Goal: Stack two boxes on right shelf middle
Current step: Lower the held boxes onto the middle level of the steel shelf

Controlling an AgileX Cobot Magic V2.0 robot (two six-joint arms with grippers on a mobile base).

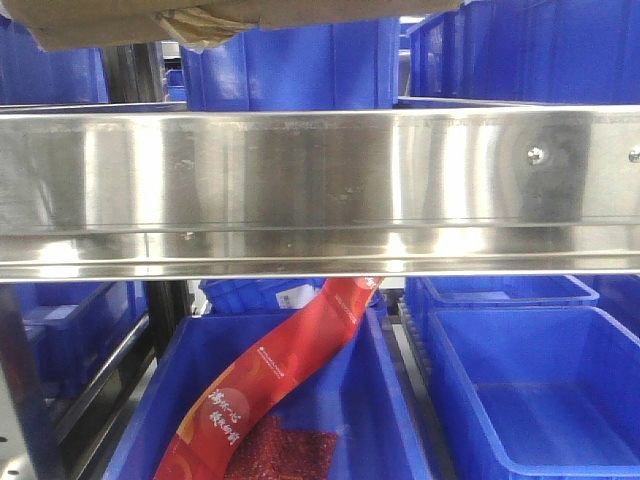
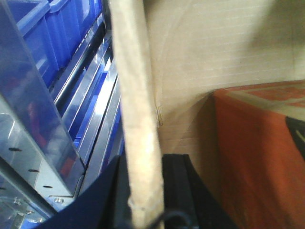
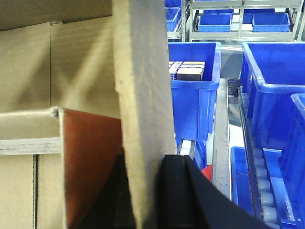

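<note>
A brown cardboard box shows only as its underside with peeling tape at the top left of the front view, above the steel shelf rail. My left gripper is shut on the box's side wall, one finger inside, one outside. My right gripper is shut on the opposite wall. Inside the box lies an orange-red carton, which also shows in the right wrist view. A second box is not in view.
Blue plastic bins stand on the tier behind the rail and below it. A red packet lies in a lower bin. Steel uprights and rails are left of the box; more blue bins are to its right.
</note>
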